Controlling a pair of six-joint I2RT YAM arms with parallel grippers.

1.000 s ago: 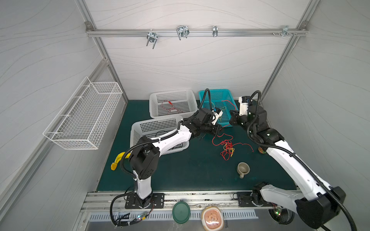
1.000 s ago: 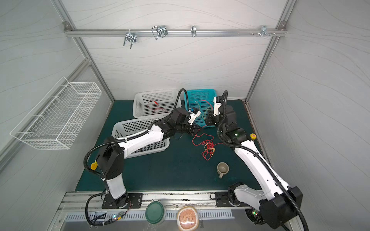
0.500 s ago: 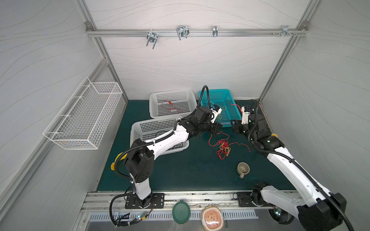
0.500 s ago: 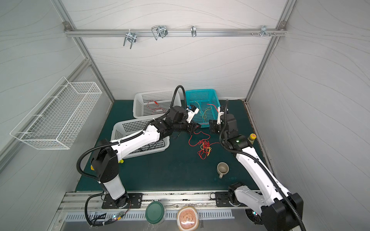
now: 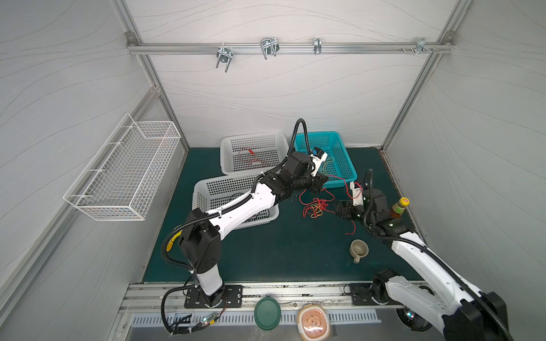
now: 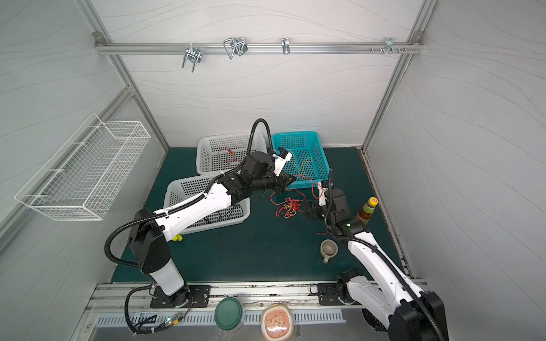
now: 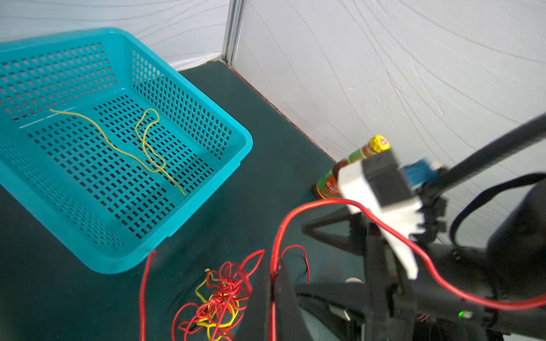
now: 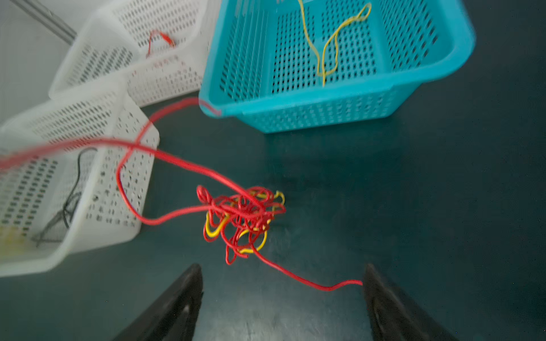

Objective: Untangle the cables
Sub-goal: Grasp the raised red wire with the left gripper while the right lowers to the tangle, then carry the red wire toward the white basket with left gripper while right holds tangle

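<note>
A tangle of red and yellow cables [image 5: 317,208] [image 6: 291,206] [image 7: 221,298] [image 8: 242,218] lies on the green mat in front of the teal basket [image 5: 348,165]. My left gripper [image 5: 322,181] [image 6: 291,180] [image 7: 274,274] hangs just above and behind the tangle, shut on a red cable. That cable runs on over my right arm's wrist. My right gripper [image 5: 336,208] [image 6: 307,208] [image 8: 280,283] is low over the mat just right of the tangle, open and holding nothing. A loose red strand [image 8: 310,280] reaches one of its fingers [image 8: 381,295].
A yellow cable [image 7: 141,141] [image 8: 328,44] lies in the teal basket. The rear white basket [image 5: 227,147] holds a red cable, the front white basket [image 8: 88,124] a black one. A sauce bottle [image 5: 399,208] and a mug [image 5: 358,249] stand near my right arm.
My right gripper has opened and come down from beside the teal basket to the mat next to the tangle. The left gripper stayed shut and shifted slightly back, away from my bases.
</note>
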